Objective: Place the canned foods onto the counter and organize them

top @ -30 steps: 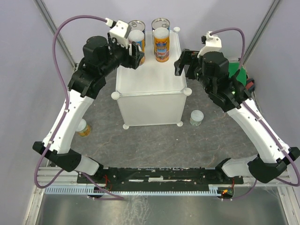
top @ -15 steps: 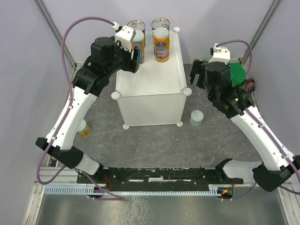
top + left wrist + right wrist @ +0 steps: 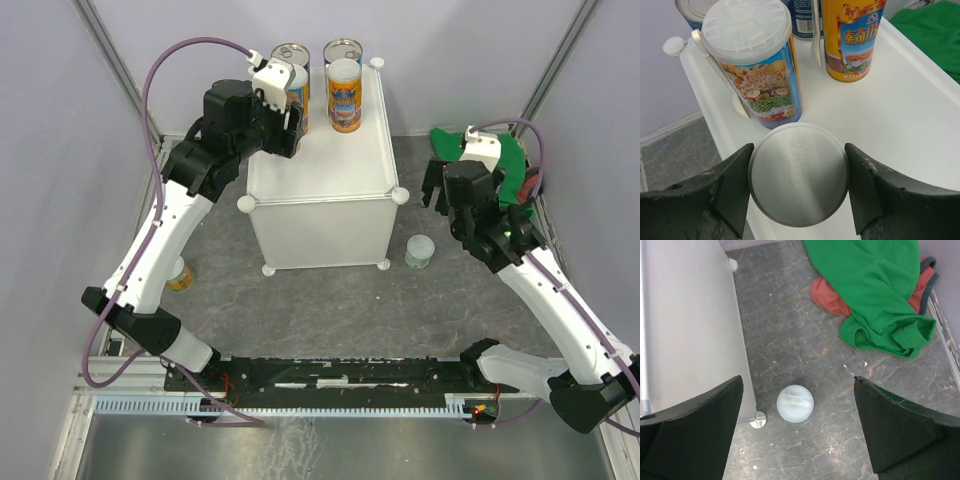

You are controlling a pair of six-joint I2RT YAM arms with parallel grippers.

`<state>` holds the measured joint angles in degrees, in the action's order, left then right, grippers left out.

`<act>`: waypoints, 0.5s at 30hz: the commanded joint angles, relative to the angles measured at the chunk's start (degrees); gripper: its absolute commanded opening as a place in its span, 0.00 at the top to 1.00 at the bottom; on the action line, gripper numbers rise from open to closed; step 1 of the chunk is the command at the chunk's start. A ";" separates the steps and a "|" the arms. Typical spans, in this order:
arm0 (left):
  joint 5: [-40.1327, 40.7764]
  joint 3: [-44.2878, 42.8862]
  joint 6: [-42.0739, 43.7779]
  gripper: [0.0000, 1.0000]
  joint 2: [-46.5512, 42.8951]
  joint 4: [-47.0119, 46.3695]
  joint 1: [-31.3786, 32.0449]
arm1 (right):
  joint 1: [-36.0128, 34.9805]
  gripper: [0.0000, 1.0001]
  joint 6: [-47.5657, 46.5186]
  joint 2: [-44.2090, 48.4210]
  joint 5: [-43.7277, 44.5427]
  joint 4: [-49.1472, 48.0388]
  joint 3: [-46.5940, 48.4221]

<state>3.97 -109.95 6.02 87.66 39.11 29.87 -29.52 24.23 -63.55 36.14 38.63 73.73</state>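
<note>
The white counter (image 3: 340, 170) carries two blue cans with silver tops (image 3: 291, 52) (image 3: 343, 48), an orange can (image 3: 344, 97) and a colourful white-lidded can (image 3: 747, 65) at its back. My left gripper (image 3: 293, 125) hangs over the counter's back left. In the left wrist view it (image 3: 799, 150) is shut on a can (image 3: 798, 175) whose silver end faces the camera. My right gripper (image 3: 438, 195) is open and empty above the floor, right of the counter. A pale green can (image 3: 795, 403) stands below it. A yellow can (image 3: 178, 272) stands on the floor at left.
A green cloth (image 3: 510, 165) over a red one (image 3: 827, 295) lies on the grey floor right of the counter. The counter's foot (image 3: 758, 419) stands just left of the pale green can. Grey walls close in the back and sides.
My right arm has swung right, off the counter's edge, and now points down at the floor over the pale green can. My left gripper has shifted slightly down with its can.
</note>
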 commanded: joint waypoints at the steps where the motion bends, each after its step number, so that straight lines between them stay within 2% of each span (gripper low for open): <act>1: -0.17 -2.00 2.04 0.97 -0.41 -4.51 0.47 | 0.51 0.01 1.47 2.55 0.71 -0.48 -4.08; 15: 0.26 -1.14 1.20 0.97 1.34 -4.25 0.53 | 1.24 0.01 3.19 4.53 -1.44 -1.26 -14.53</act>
<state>3.97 -109.93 6.02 89.47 39.18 30.11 -28.67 26.33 -60.71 35.07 38.65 60.69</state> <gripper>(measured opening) 0.736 0.991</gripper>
